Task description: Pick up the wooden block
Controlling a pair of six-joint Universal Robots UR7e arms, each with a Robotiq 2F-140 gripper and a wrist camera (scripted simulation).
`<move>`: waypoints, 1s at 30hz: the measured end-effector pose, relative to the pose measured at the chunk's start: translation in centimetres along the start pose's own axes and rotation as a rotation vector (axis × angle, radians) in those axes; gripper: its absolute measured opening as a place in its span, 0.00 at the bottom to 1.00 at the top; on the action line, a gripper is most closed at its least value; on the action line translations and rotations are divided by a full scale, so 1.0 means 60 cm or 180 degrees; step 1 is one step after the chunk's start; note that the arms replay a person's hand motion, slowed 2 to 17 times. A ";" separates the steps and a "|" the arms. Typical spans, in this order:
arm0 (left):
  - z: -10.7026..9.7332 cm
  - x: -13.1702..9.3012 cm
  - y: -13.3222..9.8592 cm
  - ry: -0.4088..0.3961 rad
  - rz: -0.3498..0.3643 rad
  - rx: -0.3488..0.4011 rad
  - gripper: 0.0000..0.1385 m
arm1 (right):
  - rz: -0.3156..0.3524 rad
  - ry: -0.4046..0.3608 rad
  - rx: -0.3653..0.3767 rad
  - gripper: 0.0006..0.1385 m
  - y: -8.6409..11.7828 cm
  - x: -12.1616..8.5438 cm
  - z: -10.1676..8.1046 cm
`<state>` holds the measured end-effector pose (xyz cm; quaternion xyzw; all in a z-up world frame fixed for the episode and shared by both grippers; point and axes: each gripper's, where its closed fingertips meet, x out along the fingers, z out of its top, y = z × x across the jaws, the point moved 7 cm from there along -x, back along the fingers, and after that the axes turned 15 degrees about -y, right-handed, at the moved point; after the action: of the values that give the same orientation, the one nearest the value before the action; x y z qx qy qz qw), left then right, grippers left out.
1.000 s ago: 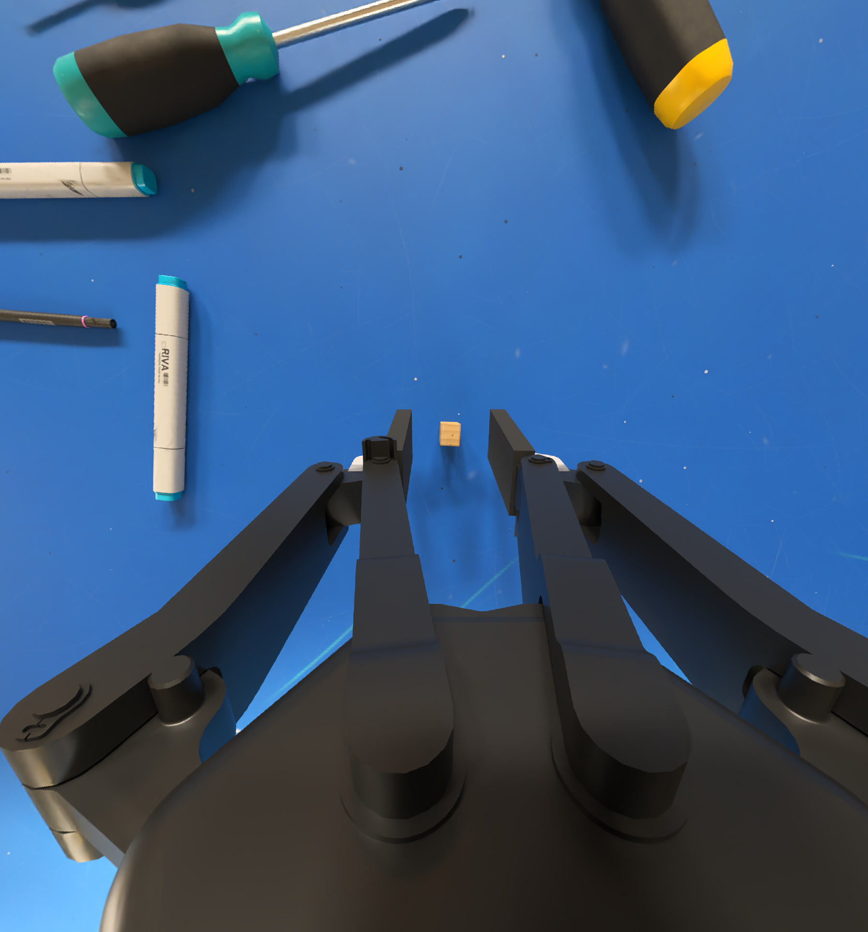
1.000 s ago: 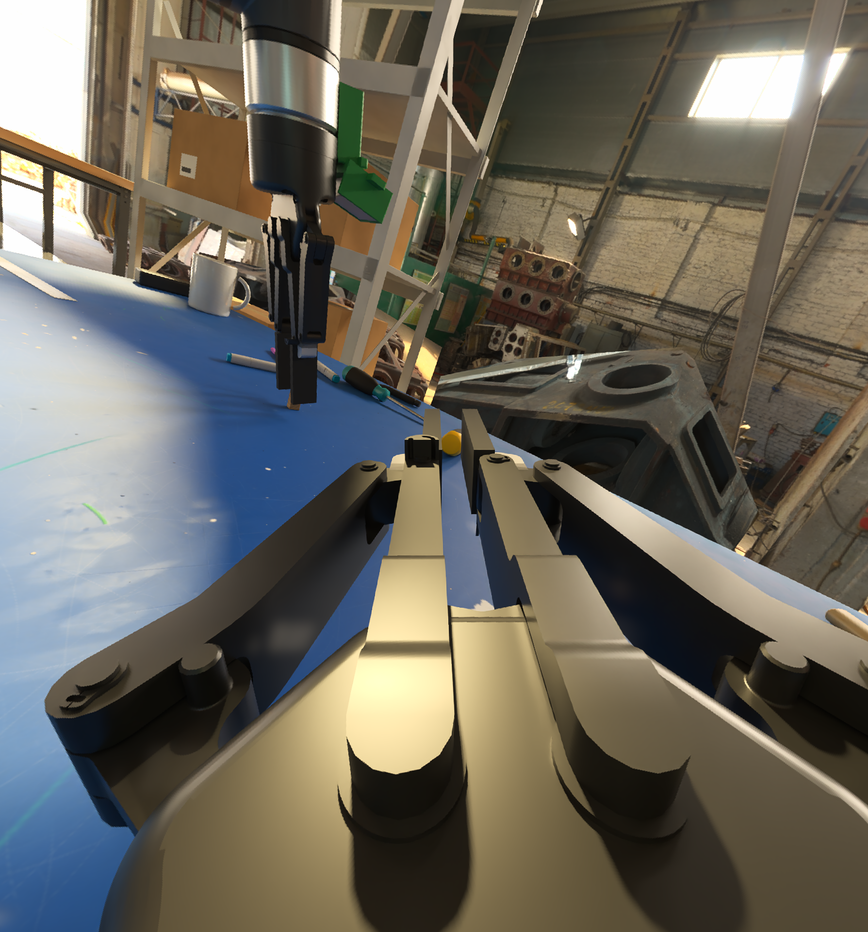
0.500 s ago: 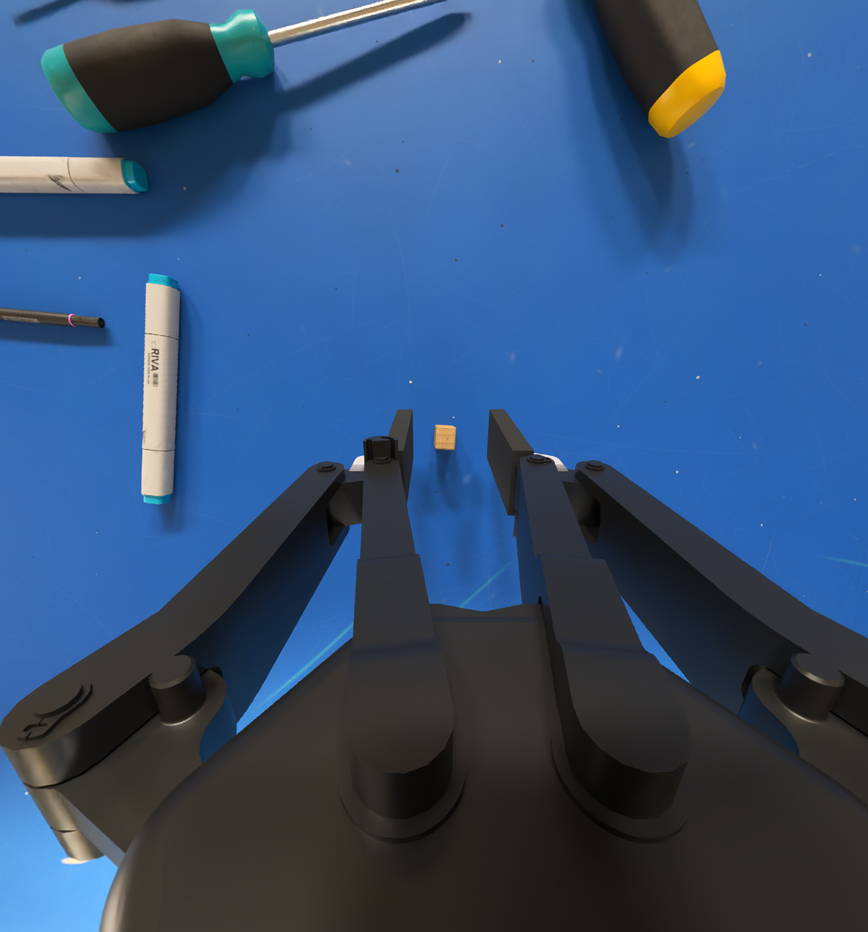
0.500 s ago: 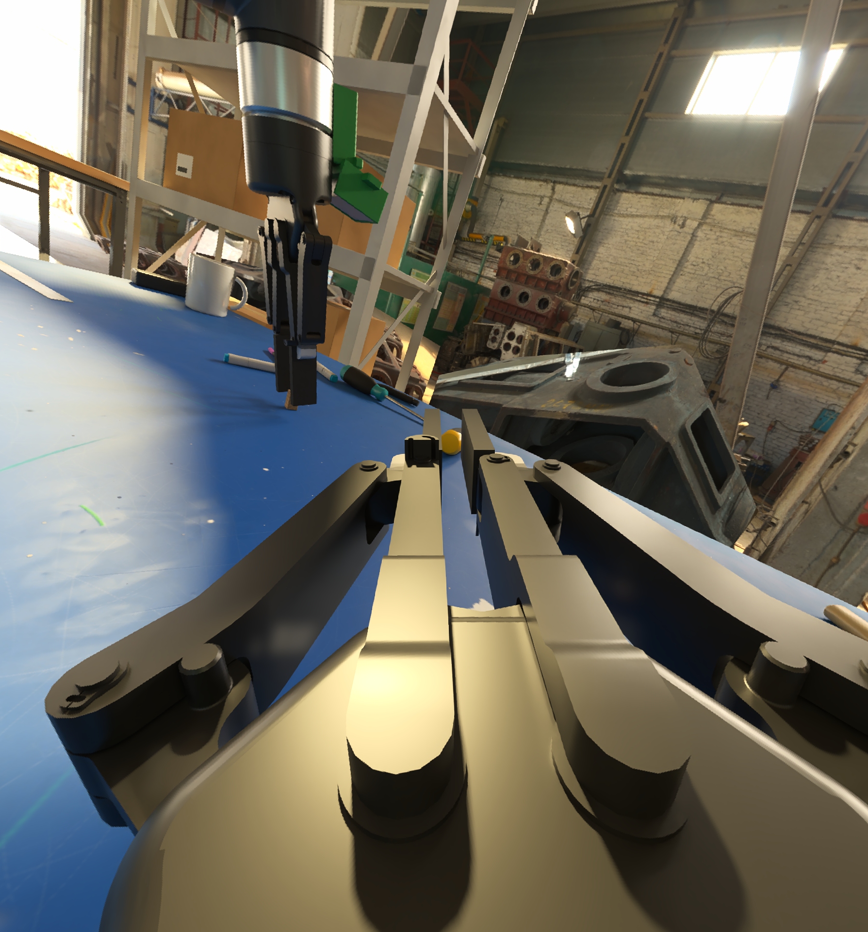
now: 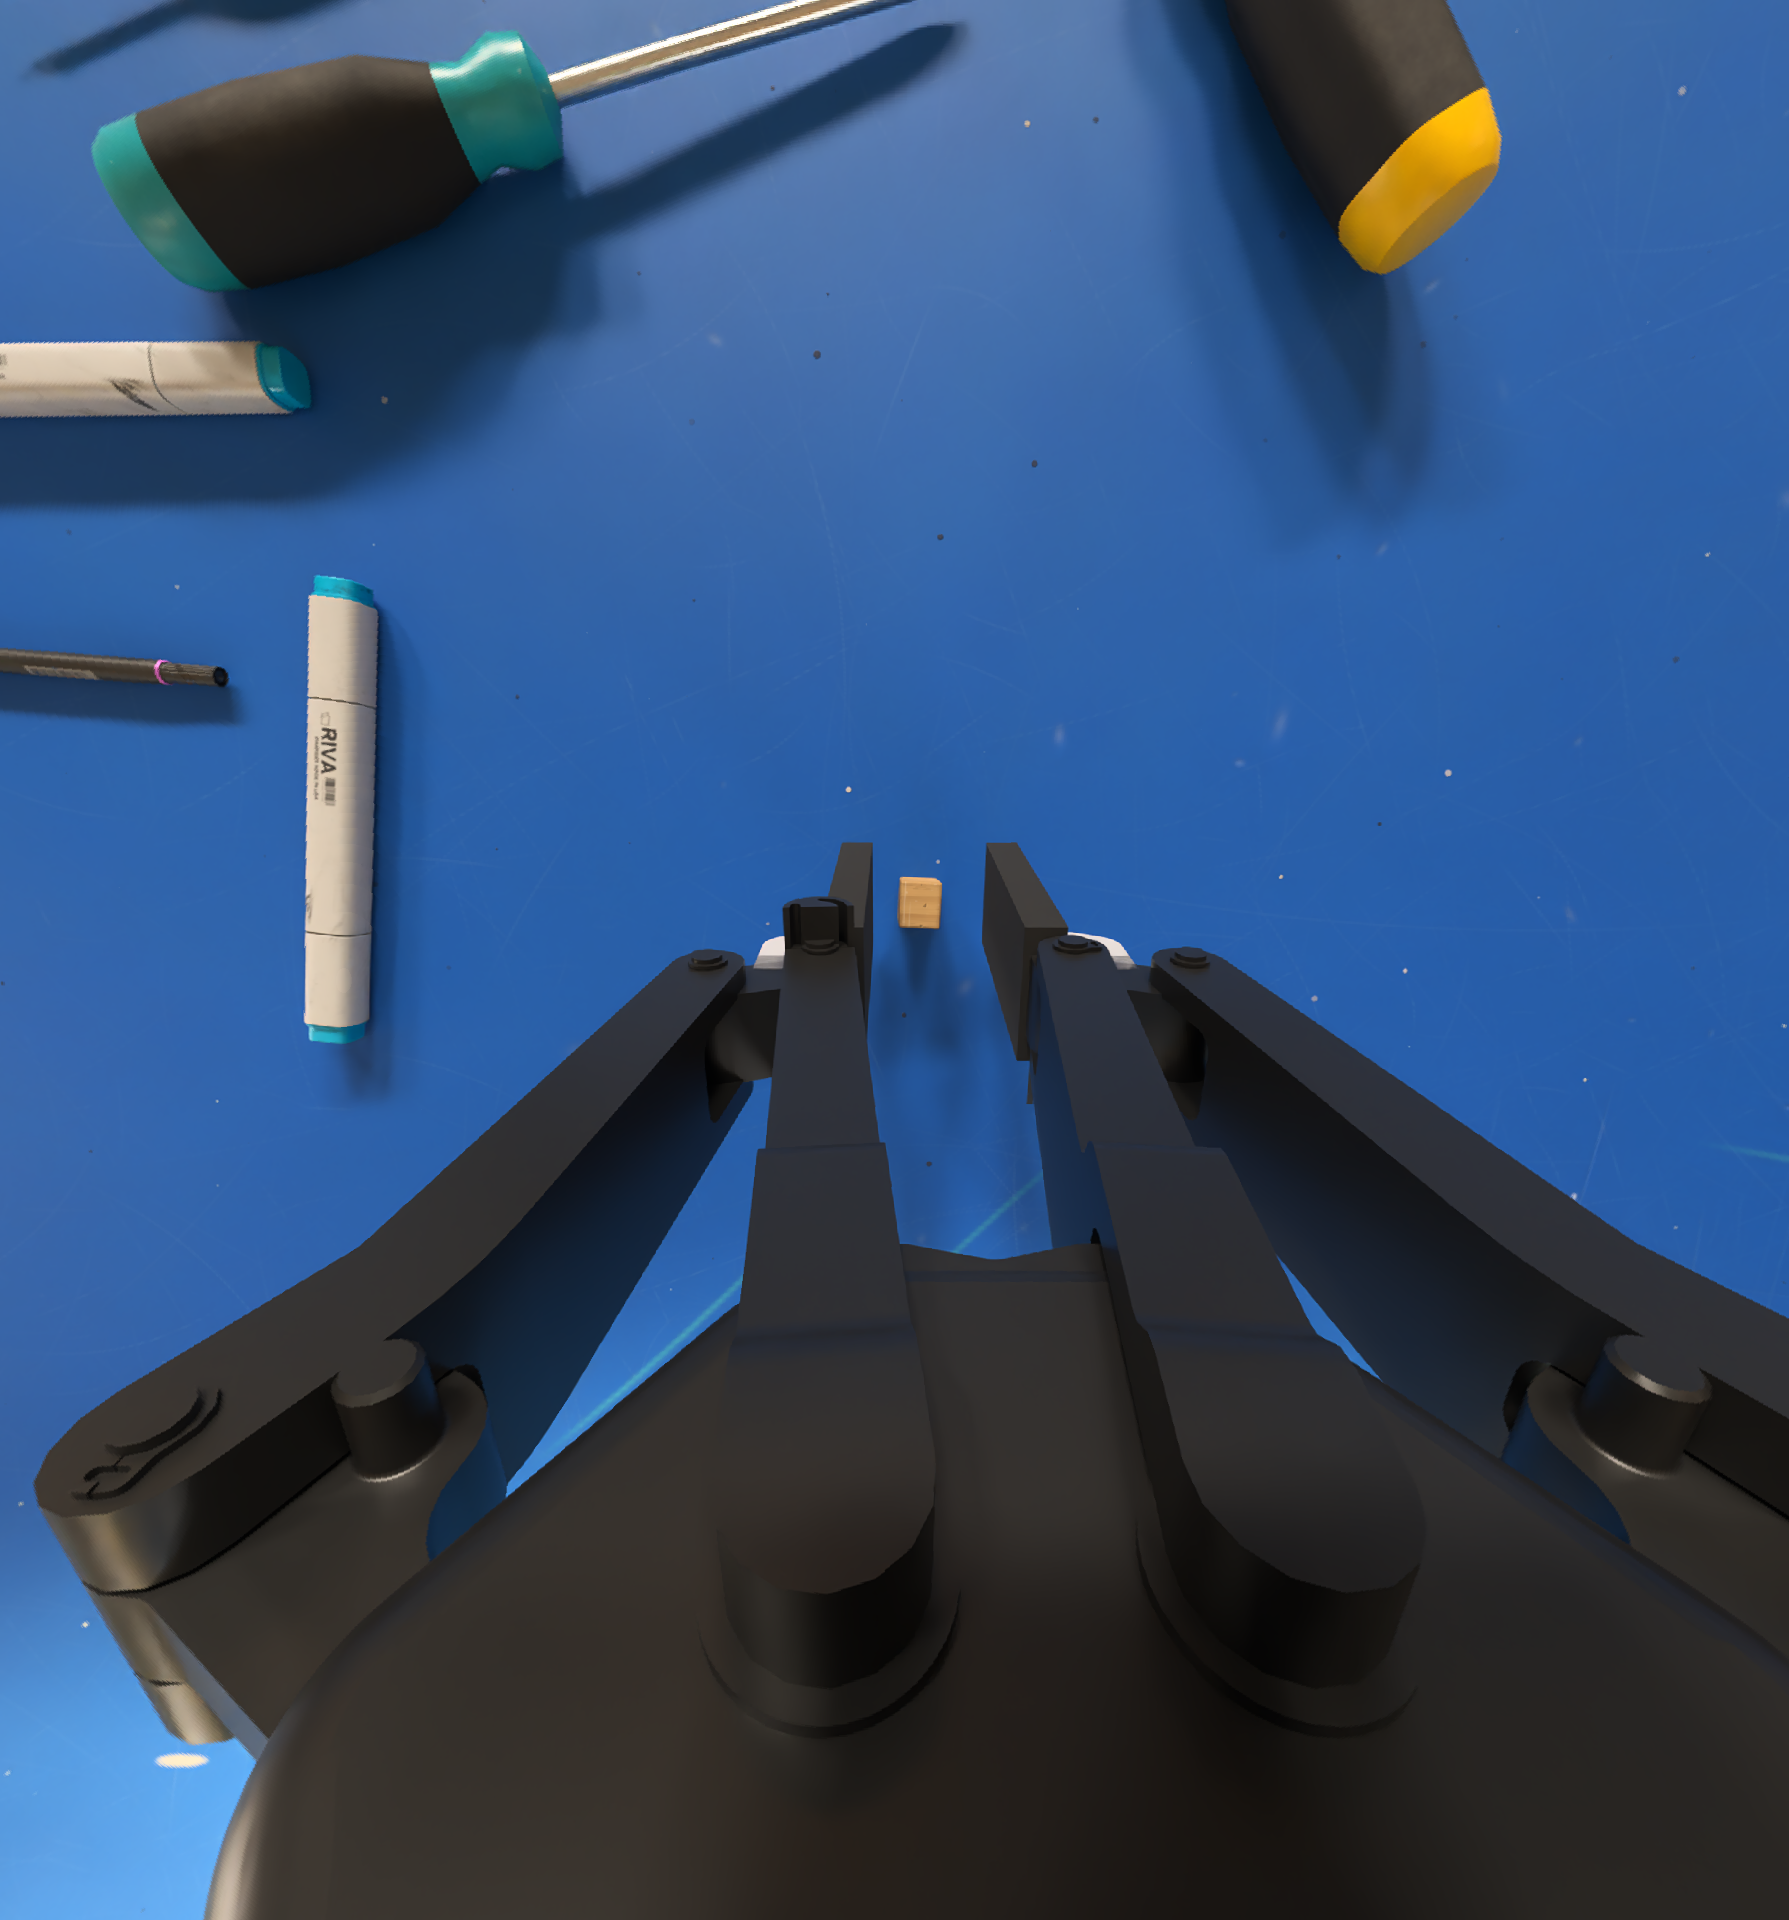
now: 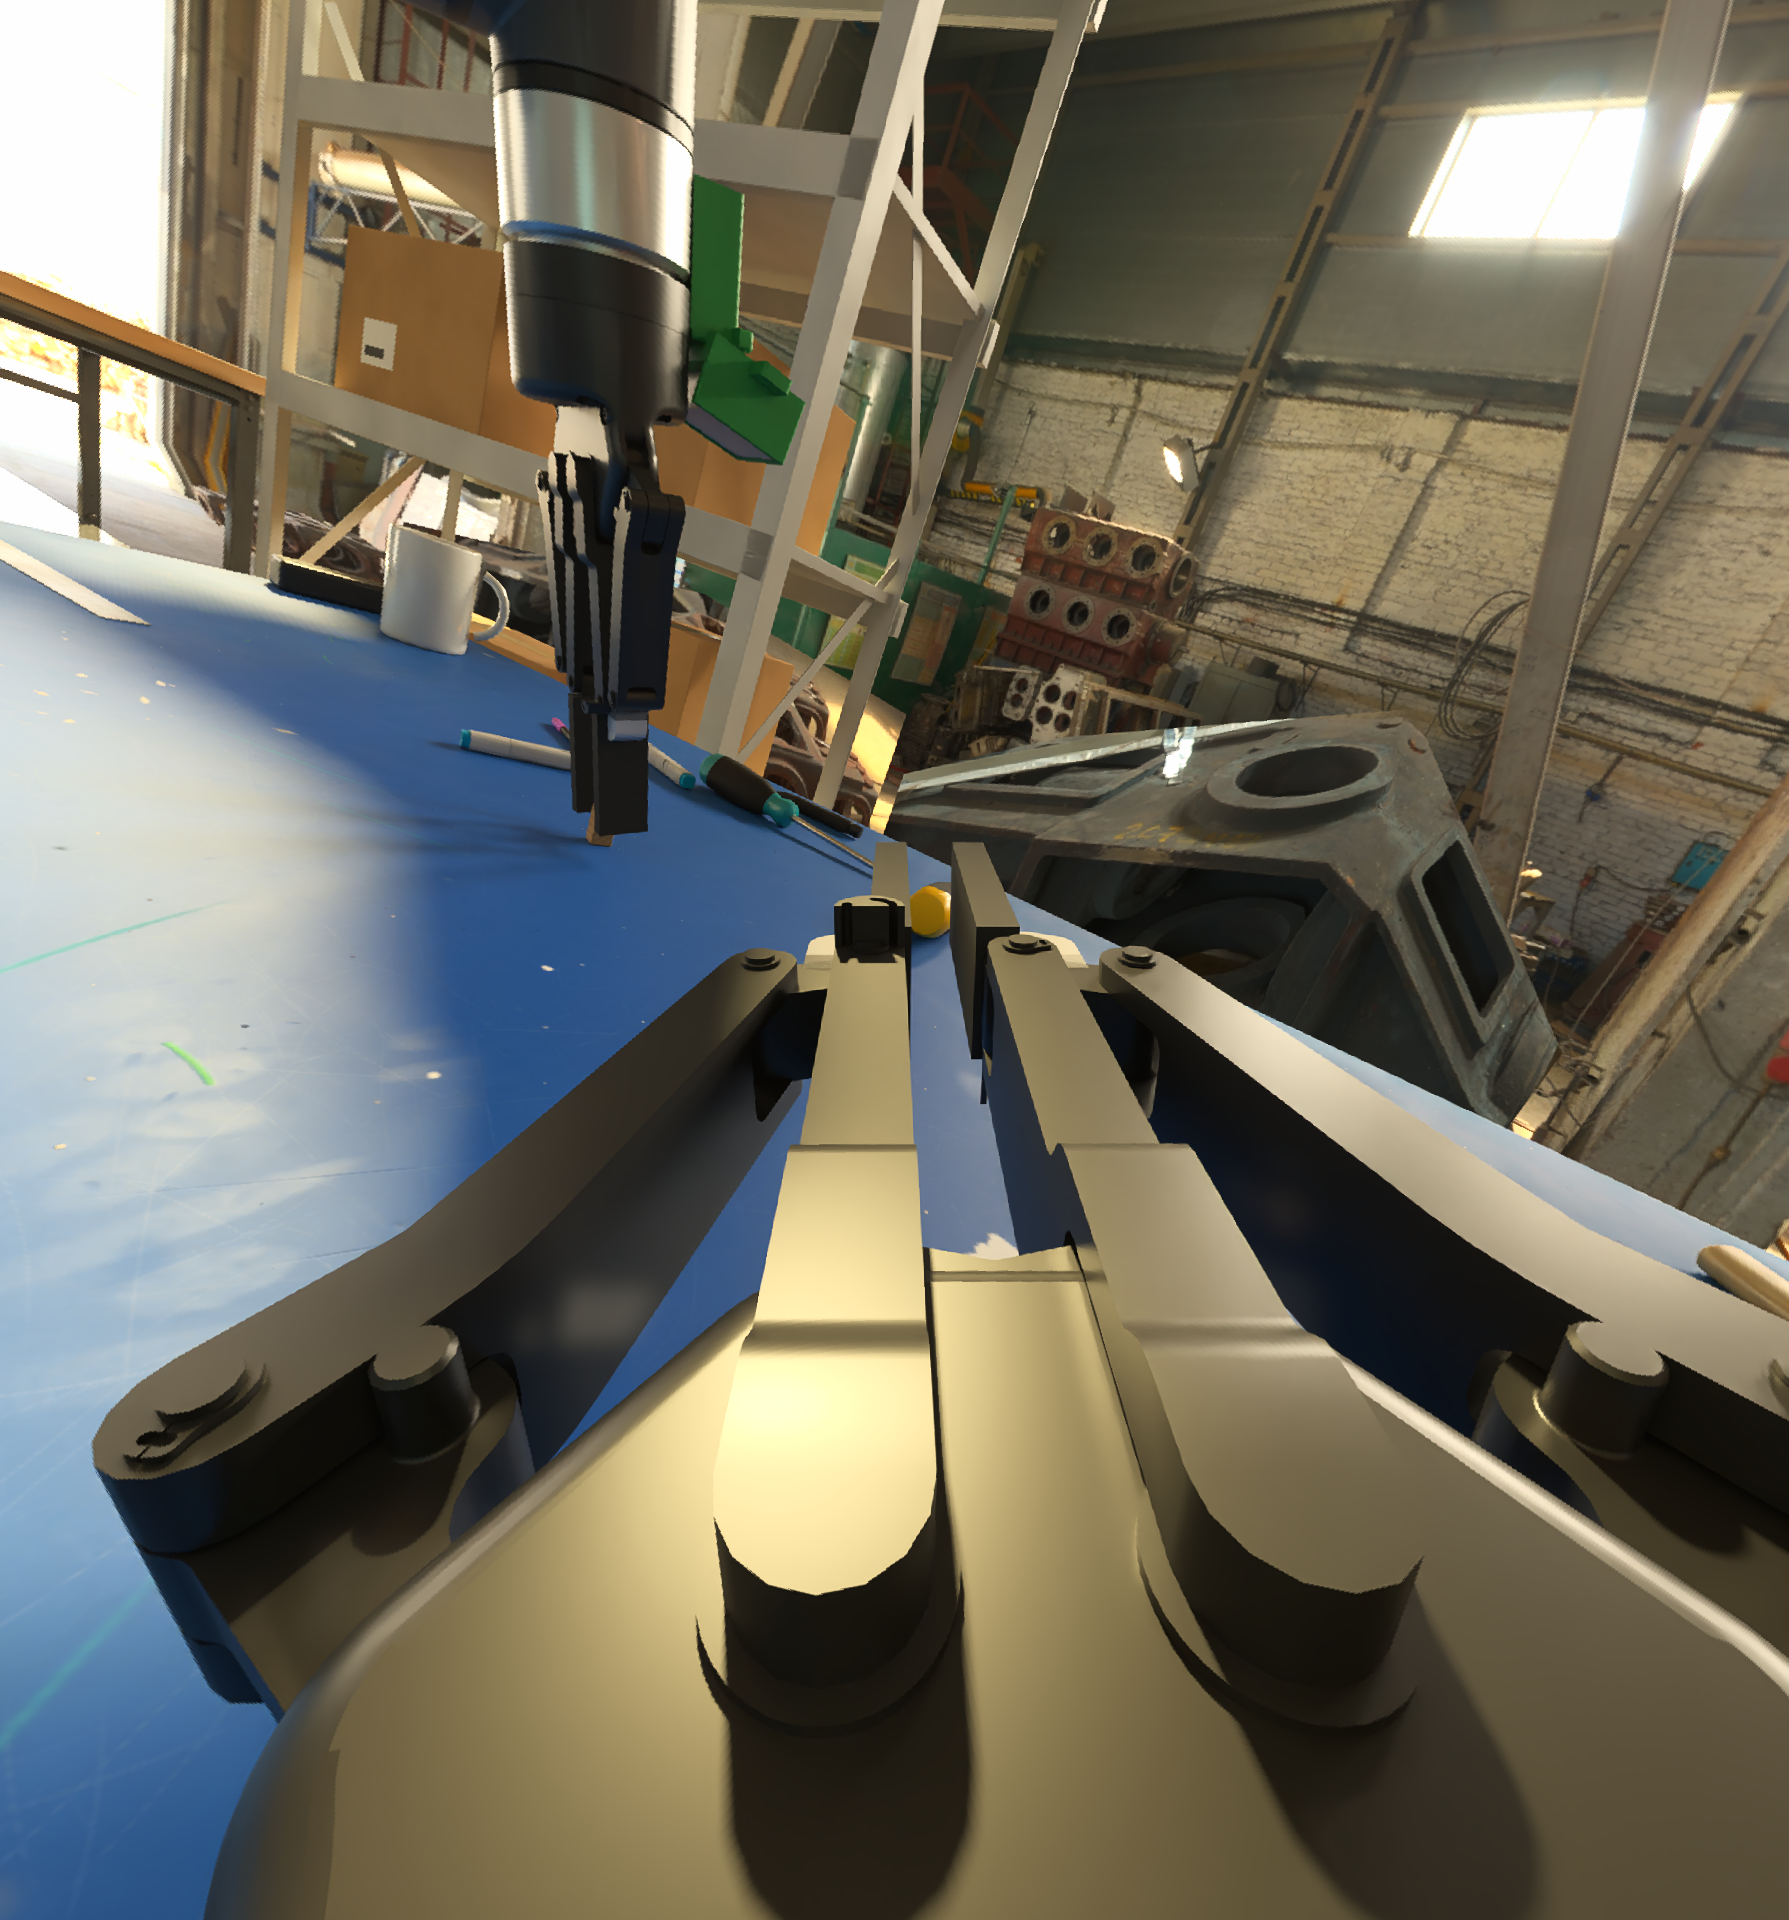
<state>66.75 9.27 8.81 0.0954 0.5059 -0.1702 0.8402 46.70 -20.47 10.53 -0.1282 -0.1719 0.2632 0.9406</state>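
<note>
The wooden block (image 5: 919, 901) is a tiny tan cube on the blue table (image 5: 1285, 675). My left gripper (image 5: 928, 883) points straight down over it, open, with a finger on each side of the block. The left finger is close to the block and the right finger stands further off; neither touches it. In the right wrist view the left gripper (image 6: 611, 821) hangs vertically over the block (image 6: 599, 831). My right gripper (image 6: 929, 883) hovers low over the table, well away from the block, nearly closed with a thin slit and holding nothing.
A teal-and-black screwdriver (image 5: 329, 166) and a black handle with a yellow end (image 5: 1389, 135) lie beyond the block. Two white markers (image 5: 339, 810) (image 5: 121, 376) and a thin black pen (image 5: 79, 665) lie to the left. A white mug (image 6: 433, 587) stands at the far table edge.
The left gripper's fingers have closed in towards the block, narrowing the gap. The block has stayed on the table. The right gripper has barely moved.
</note>
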 end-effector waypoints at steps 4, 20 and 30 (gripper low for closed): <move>0.000 0.000 0.001 0.0011 0.0026 0.0041 0.18 | 0.0000 -0.0004 0.0000 0.08 0.000 0.000 0.000; 0.000 0.000 -0.001 0.0012 0.0085 0.0211 0.07 | -0.0008 -0.0012 -0.0012 0.08 -0.001 -0.001 0.001; -0.001 -0.002 -0.002 -0.0003 0.0112 0.0293 0.07 | -0.0010 -0.0016 -0.0018 0.08 -0.001 -0.001 0.001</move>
<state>66.62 9.20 8.90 0.1428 0.4954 -0.1785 0.8381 46.63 -20.53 10.58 -0.1300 -0.1752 0.2616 0.9402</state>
